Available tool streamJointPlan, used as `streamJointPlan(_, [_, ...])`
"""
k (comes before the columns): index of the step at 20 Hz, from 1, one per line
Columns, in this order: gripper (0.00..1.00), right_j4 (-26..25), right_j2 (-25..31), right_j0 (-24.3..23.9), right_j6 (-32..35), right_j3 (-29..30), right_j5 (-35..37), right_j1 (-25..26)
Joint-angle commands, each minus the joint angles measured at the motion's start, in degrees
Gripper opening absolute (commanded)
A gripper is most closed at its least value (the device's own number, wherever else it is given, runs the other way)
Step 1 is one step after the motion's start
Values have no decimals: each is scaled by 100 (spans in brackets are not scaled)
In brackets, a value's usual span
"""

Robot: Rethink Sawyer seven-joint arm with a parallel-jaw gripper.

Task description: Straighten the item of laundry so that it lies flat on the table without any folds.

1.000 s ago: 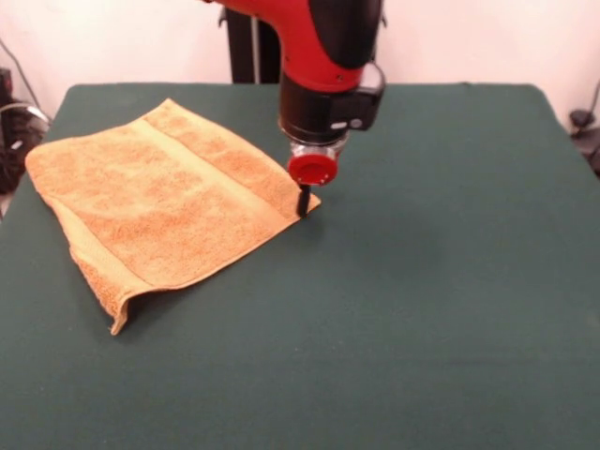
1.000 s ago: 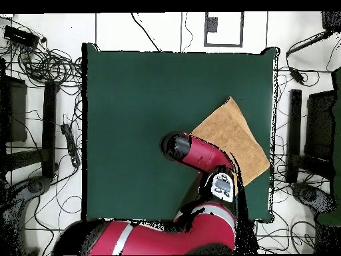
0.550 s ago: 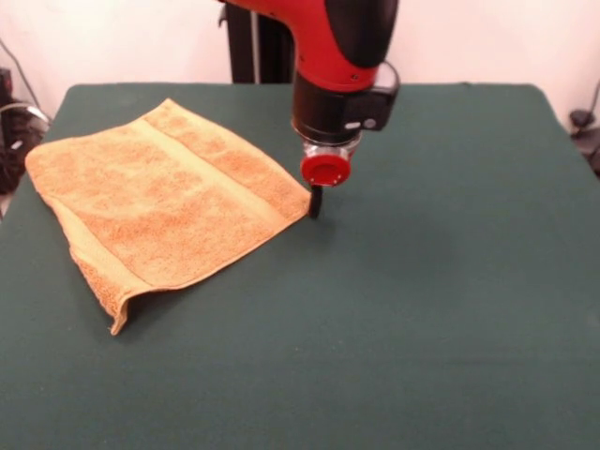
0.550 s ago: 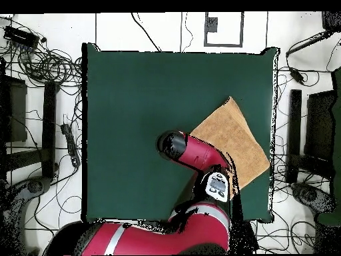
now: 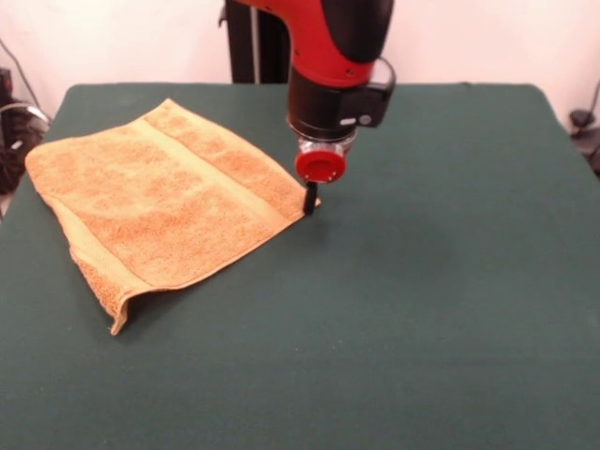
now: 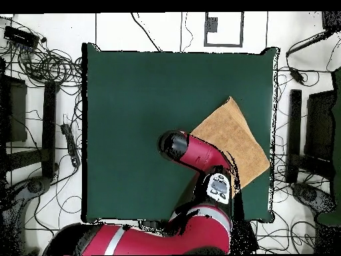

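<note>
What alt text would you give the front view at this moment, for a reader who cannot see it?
A red and black robot arm reaches down so its gripper meets the right corner of an orange-tan towel, which lies spread out on the left of a dark green table.

Pale wall (image 5: 487,37) behind; light floor (image 6: 153,33) strewn with black cables (image 6: 40,57).

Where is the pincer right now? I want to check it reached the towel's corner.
In the front view the pincer hangs at the right-hand corner of the orange-tan terry-cloth hand towel, over the dark green felt-covered table, near the centre.
</note>
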Motion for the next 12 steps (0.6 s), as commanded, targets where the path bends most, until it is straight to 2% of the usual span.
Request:
streamJointPlan(1, [100,337,205,183,902,241,622,-125])
streamJointPlan(12, [100,287,115,213,921,195,767,-149])
